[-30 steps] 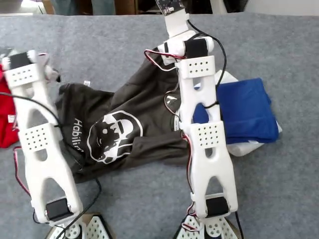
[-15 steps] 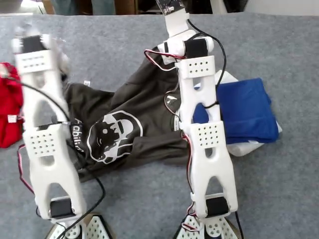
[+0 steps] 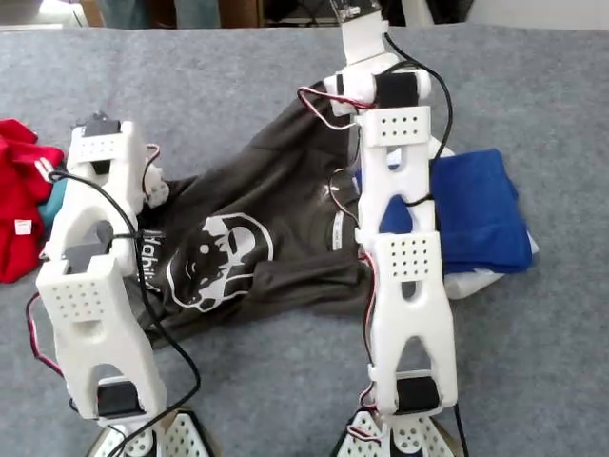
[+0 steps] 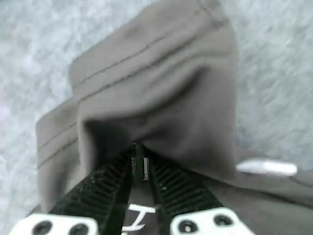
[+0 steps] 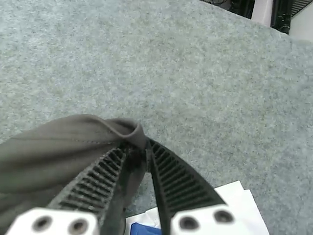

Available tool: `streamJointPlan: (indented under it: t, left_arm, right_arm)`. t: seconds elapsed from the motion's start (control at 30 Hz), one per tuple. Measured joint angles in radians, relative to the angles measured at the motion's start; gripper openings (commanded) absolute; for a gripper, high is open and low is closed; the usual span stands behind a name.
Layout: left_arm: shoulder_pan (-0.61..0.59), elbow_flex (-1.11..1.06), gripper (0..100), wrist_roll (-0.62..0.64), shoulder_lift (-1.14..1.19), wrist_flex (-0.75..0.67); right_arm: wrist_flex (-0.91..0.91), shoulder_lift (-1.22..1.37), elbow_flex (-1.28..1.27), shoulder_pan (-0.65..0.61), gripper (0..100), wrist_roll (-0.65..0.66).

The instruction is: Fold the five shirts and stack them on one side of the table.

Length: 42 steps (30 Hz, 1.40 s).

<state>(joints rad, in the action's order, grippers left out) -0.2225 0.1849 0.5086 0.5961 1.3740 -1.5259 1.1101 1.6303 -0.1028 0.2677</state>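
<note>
A: Where is the dark shirt [image 3: 257, 228] lying?
B: At the centre of the high view, on the grey table [image 3: 533, 95], between a red shirt [image 3: 19, 190] and a blue shirt [image 3: 476, 209].
A: And the claws?
B: The left gripper [image 4: 138, 152] is pinching a stitched edge of it, and the right gripper [image 5: 140, 149] is clamping another edge.

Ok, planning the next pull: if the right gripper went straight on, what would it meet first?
Past the dark shirt pinched in its jaws, the right gripper faces the grey table cover and would probably meet that first; depth is unclear.

White shirt [image 3: 471, 284] (mostly) beneath blue shirt [image 3: 476, 205]
</note>
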Motion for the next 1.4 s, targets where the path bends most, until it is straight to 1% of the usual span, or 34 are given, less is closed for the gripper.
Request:
streamJointPlan:
  t: [0.13,0.23,0.27,0.33,0.43,0.53,0.6,0.67,0.73,0.77,0.87,0.93,0.97,1.03,1.1,1.23,1.33,1.4]
  left_arm:
    - [0.037,-0.121,3,-0.014,-0.091,-0.035]
    - [0.037,-0.212,3,-0.051,-0.150,-0.117]
    - [0.029,-0.236,3,-0.058,-0.167,-0.135]
    - [0.009,-0.269,3,-0.064,-0.187,-0.163]
    - [-0.046,-0.265,3,-0.066,-0.198,-0.164]
    - [-0.141,-0.180,3,-0.066,-0.203,-0.092]
    - [-0.198,-0.092,3,-0.066,-0.221,-0.040]
    - [-0.245,-0.002,3,-0.066,-0.244,0.002]
    - [-0.278,0.078,3,-0.066,-0.265,0.048]
    - [-0.288,0.104,3,-0.066,-0.273,0.072]
    - [-0.299,0.118,3,-0.066,-0.288,0.138]
    - [-0.293,0.103,3,-0.066,-0.295,0.167]
    - [-0.288,0.086,3,-0.068,-0.305,0.175]
    - [-0.285,0.029,3,-0.071,-0.339,0.172]
    - [-0.285,-0.058,3,-0.097,-0.381,0.133]
    - [-0.250,-0.310,3,-0.158,-0.493,0.014]
    - [-0.187,-0.551,3,-0.239,-0.583,-0.143]
    - [-0.146,-0.689,3,-0.292,-0.618,-0.219]
  right_arm:
    - [0.000,0.000,0.000,-0.002,1.8,0.000]
    - [0.000,0.000,0.000,0.000,2.1,0.006]
    - [0.000,0.000,0.000,0.000,3.8,0.020]
    - [-0.002,0.000,0.000,0.000,11.5,0.044]
    - [-0.025,-0.002,0.000,0.000,27.5,0.041]
    - [-0.072,-0.028,0.000,0.002,40.7,0.006]
    - [-0.100,-0.055,0.000,0.002,43.8,-0.002]
    - [-0.126,-0.086,0.000,0.002,41.5,-0.005]
    - [-0.167,-0.118,0.000,0.002,34.4,-0.005]
    - [-0.198,-0.132,0.000,0.002,27.9,-0.005]
    - [-0.230,-0.170,-0.023,-0.032,0.5,-0.008]
    - [-0.235,-0.201,-0.083,-0.077,6.5,-0.008]
    - [-0.235,-0.221,-0.126,-0.103,6.4,-0.017]
    - [-0.236,-0.279,-0.258,-0.157,1.3,-0.040]
    - [-0.236,-0.359,-0.428,-0.199,2.1,-0.043]
    - [-0.222,-0.548,-0.852,-0.279,2.1,-0.018]
    - [-0.132,-0.654,-1.177,-0.273,2.1,-0.006]
    - [-0.072,-0.706,-1.375,-0.269,2.1,0.035]
